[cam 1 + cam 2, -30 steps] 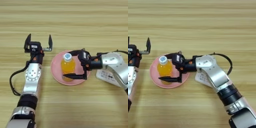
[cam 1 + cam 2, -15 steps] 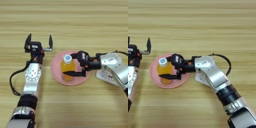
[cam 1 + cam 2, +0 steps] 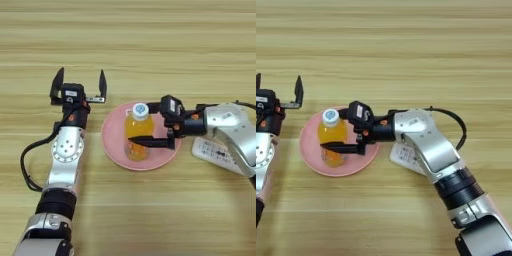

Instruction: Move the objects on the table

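A broad light wooden surface point(image 3: 150, 45) with lengthwise grain filled the view. On a round pink plate point(image 3: 112, 142) stood a small orange juice bottle point(image 3: 138, 131) with white cap, the right gripper point(image 3: 145, 126) closed around it (black fingers point(image 3: 150, 142) at both sides). A white rectangular remote point(image 3: 216, 152) lay beneath that arm. The left gripper point(image 3: 78, 85) hovered beside the plate, fingers wide apart.

Orange juice bottle point(image 3: 138, 131) upright; white remote point(image 3: 219, 153) right.

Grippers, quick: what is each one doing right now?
Left gripper: jaws open, empty, beside the pink plate.
Right gripper: jaws around the orange juice bottle on the plate; a firm grasp cannot be told.
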`<state>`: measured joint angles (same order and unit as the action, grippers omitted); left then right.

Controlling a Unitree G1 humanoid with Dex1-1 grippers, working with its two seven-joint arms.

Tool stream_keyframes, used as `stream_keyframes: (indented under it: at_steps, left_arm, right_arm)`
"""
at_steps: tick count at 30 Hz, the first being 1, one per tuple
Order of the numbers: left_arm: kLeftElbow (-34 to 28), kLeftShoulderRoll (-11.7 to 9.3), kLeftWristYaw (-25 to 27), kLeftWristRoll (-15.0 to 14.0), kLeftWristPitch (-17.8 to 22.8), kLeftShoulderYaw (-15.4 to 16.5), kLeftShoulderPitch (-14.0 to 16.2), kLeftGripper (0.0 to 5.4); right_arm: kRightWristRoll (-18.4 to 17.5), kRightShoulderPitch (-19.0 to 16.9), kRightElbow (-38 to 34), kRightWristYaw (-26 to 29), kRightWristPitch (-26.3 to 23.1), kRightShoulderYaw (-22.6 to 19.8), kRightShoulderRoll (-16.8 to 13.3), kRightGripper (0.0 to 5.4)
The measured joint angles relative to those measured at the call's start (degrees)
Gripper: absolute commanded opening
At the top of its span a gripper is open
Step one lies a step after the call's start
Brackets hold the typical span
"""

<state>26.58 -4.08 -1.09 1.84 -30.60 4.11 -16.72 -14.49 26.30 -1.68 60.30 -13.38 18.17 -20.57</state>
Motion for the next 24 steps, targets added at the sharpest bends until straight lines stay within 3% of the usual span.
stream_keyframes:
  at_steps: [6, 12, 16, 24]
  left_arm:
    - [0.0, 0.0, 0.0, 0.0, 0.0, 0.0, 0.0, 5.40]
    - [0.0, 0.1, 0.0, 0.1, 0.1, 0.0, 0.0, 5.40]
    - [0.0, 0.1, 0.0, 0.1, 0.2, 0.0, 0.0, 5.40]
    - [0.0, 0.1, 0.0, 0.2, 0.2, 0.0, 0.0, 5.40]
  right_arm:
    - [-3.1, 4.3, -1.8, -1.2, -3.7, -5.1, -0.2, 3.54]
    - [-5.4, 10.5, 2.0, -4.2, -5.0, -12.3, -1.0, 3.53]
    - [-5.1, 13.1, 7.4, -6.2, -4.8, -14.7, -1.8, 3.53]
    - [-2.2, 14.3, 16.9, -9.0, -2.0, -15.9, -2.2, 3.53]
